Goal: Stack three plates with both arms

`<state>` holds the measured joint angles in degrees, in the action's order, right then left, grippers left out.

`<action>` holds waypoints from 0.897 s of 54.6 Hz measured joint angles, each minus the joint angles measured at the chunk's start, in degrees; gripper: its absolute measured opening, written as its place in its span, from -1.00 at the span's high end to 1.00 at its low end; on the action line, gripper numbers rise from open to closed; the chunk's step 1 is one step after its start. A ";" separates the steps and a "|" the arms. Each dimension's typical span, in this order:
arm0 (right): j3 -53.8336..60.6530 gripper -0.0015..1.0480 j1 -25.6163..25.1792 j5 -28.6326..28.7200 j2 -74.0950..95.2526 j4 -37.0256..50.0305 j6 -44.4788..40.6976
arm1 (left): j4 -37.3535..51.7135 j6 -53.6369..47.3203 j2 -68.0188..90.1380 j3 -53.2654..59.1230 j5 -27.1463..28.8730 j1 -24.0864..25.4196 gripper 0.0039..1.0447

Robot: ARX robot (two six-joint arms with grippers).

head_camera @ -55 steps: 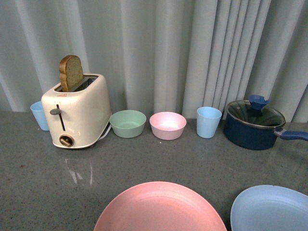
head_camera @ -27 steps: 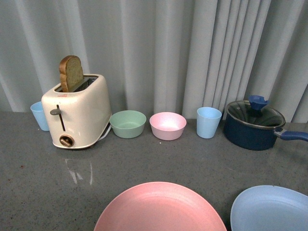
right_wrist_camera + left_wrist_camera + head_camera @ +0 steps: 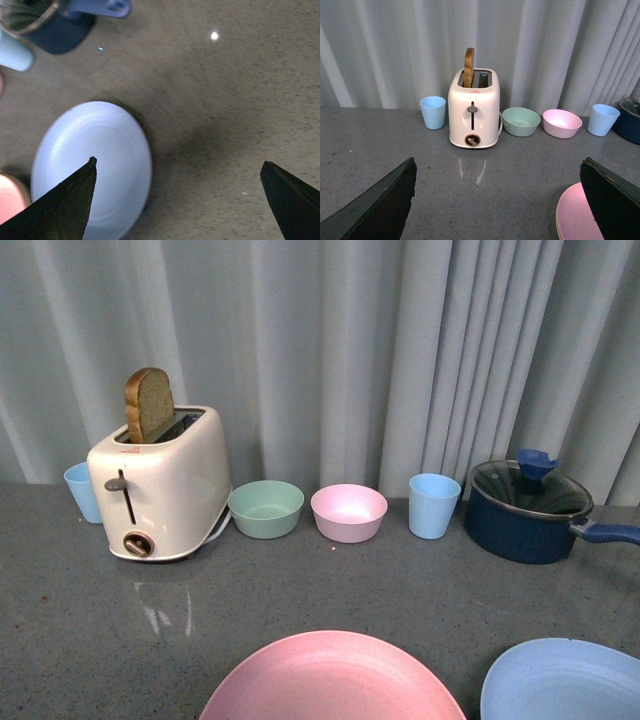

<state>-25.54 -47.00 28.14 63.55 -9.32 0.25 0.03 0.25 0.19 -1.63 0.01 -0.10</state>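
step: reach light blue plate (image 3: 100, 150) | right gripper (image 3: 178, 165): spread, empty, hovering beside its rim | left gripper (image 3: 498, 165): spread, empty | advice: pinch rim squarely, lift level

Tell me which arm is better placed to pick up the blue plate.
Right: the right gripper, open, hangs beside the light blue plate; the left gripper faces the toaster, near the pink plate.

Front view: pink plate (image 3: 335, 680) and light blue plate (image 3: 565, 680) cut by bottom edge; pot (image 3: 525, 520) handle runs off right edge; one blue cup (image 3: 80, 490) half hidden behind toaster (image 3: 165, 485). Left wrist view: right-hand tool finger covers pink plate's side; pot mostly out of frame. Right wrist view: pot, pink plate mere slivers at edge.
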 joint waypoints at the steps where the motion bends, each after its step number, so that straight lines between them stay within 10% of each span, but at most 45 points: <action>1: -0.22 -0.86 -0.04 -0.31 1.01 0.33 -1.01 | 0.00 0.00 0.02 0.00 -0.04 0.00 -0.87; 30: -2.19 -0.86 22.95 -10.40 34.16 29.62 -12.61 | 0.00 0.00 -0.04 0.00 0.02 0.00 -0.87; 49: -4.11 -0.86 25.94 -9.84 44.35 32.76 -5.99 | 0.00 0.00 -0.04 0.00 0.00 0.00 -0.87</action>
<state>-29.65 -21.06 18.31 107.90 23.44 -5.74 0.03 0.25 0.14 -1.63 0.01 -0.10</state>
